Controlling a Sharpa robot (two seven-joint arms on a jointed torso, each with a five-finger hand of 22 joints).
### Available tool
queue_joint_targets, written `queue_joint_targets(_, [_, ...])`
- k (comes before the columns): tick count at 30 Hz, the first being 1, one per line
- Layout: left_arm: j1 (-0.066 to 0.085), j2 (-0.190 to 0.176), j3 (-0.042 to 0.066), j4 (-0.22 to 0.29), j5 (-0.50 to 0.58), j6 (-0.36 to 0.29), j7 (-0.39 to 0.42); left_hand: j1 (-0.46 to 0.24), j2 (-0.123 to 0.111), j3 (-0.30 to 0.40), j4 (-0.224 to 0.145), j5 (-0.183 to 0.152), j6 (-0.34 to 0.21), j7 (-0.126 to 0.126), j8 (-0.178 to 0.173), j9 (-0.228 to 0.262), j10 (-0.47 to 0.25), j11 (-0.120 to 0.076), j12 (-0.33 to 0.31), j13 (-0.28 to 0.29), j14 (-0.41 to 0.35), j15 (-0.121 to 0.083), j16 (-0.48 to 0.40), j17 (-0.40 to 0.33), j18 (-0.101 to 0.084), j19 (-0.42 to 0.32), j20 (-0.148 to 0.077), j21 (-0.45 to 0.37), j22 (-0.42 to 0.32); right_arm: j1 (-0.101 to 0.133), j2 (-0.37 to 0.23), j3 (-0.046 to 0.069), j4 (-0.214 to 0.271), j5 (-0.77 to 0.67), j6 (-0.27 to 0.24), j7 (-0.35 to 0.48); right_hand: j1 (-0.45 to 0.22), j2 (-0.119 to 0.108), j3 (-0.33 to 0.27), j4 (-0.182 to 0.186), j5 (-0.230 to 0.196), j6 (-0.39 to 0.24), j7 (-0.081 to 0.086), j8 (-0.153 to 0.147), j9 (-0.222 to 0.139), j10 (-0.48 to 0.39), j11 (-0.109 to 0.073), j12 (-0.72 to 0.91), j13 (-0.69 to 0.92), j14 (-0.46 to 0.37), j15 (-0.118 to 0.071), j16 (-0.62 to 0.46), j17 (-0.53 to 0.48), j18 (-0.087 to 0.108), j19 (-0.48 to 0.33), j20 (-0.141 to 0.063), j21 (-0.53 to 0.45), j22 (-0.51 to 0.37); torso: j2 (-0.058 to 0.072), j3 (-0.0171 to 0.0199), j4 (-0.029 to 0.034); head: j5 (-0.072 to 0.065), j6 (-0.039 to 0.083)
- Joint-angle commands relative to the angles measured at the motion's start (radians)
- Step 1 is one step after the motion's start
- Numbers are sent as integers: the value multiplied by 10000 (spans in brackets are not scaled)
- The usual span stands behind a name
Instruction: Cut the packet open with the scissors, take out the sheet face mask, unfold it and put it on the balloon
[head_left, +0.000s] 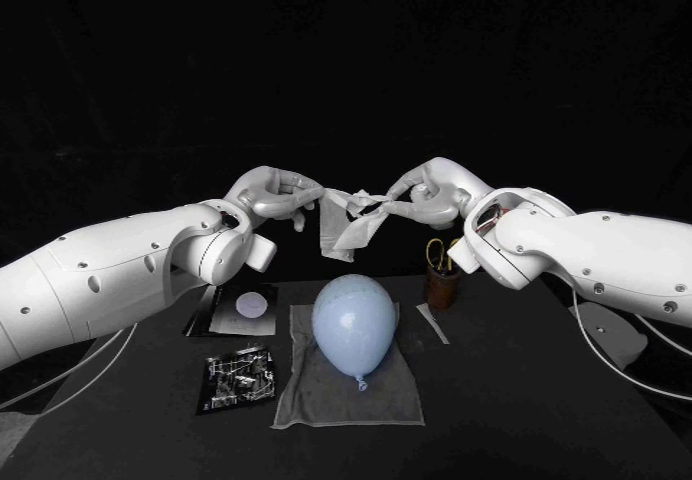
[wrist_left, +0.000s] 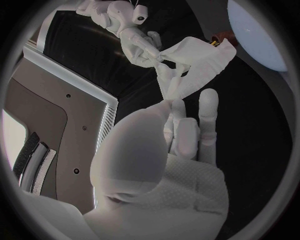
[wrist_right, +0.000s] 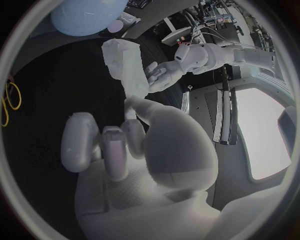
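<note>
Both hands hold the white sheet face mask (head_left: 351, 222) up in the air behind the balloon. My left hand (head_left: 277, 196) pinches its left edge and my right hand (head_left: 415, 198) pinches its right edge; the mask hangs partly folded between them. The left wrist view shows the mask (wrist_left: 194, 65) stretched from my left hand (wrist_left: 181, 130) to the right hand (wrist_left: 134, 37). The right wrist view shows the mask (wrist_right: 128, 67) between my right hand (wrist_right: 119, 140) and the left hand (wrist_right: 169, 70). The pale blue balloon (head_left: 353, 320) lies on a grey cloth (head_left: 310, 395).
A silvery packet (head_left: 242, 308) lies left of the balloon, with a crinkled dark wrapper (head_left: 238, 378) nearer the front. A brown cup (head_left: 441, 285) holding yellow-handled scissors (head_left: 437, 255) stands right of the balloon. A cut-off strip (head_left: 431, 322) lies beside the cloth.
</note>
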Motion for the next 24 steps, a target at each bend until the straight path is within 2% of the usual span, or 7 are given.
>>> queue_joint_targets(1, [47, 32, 15, 2, -155, 92, -3, 36, 67, 127, -44, 28, -14, 2, 119, 1195, 7, -42, 66, 7, 77, 25, 30, 7, 140, 19, 6, 55, 9, 123, 92, 7, -174, -371, 1110, -306, 15, 59, -4, -45, 23, 36, -19, 56, 41, 72, -22, 61, 673, 1063, -36, 35, 2633, -24, 198, -5, 28, 1738, 9, -4, 6, 4, 3])
queue_joint_targets(5, [98, 42, 14, -29, -197, 86, -3, 16, 55, 155, -51, 28, -19, 2, 129, 1206, 8, -42, 70, 13, 76, 25, 30, 8, 136, 24, 7, 75, 33, 351, 233, 11, -480, -554, 1679, -492, 15, 60, -4, -48, 23, 37, -19, 59, 43, 72, -22, 58, 672, 1063, -35, 35, 2633, -22, 197, -5, 23, 1737, 2, -5, 17, 15, 19])
queue_joint_targets(14, [195, 72, 13, -369, -287, -26, 100, -1, 50, 177, -54, 28, -21, 1, 138, 1214, 11, -42, 74, 18, 84, 25, 34, 24, 133, 30, 7, 91, 54, 972, 552, 15, -1095, -2411, 4280, -1315, 23, 46, -7, -75, 22, 41, -22, 75, 52, 84, -23, 71, 683, 1063, -25, 35, 2633, -27, 207, -13, 56, 1747, -4, -3, 3, -9, 53])
queue_joint_targets(16, [206, 91, 13, -470, -333, -48, 120, -1, 50, 177, -54, 28, -21, 1, 138, 1214, 11, -42, 74, 18, 84, 25, 34, 24, 133, 30, 7, 91, 54, 1077, 595, 16, -1158, -2894, 4534, -1468, 23, 43, -8, -78, 22, 42, -22, 77, 53, 84, -23, 69, 682, 1063, -24, 35, 2633, -27, 208, -14, 61, 1748, 3, -2, 0, 1, 56])
queue_joint_targets(24, [264, 211, 13, -824, -408, -66, 175, -13, 42, 197, -60, 28, -22, 0, 146, 1222, 13, -43, 79, 22, 98, 24, 41, 50, 131, 37, 8, 107, 75, 1444, 854, 44, -1423, -4270, 5023, -1805, 30, 22, -14, -104, 23, 63, -28, 104, 66, 106, -26, 95, 703, 1063, -21, 35, 2633, -45, 234, -17, 148, 1772, 2, -1, 0, -24, 91])
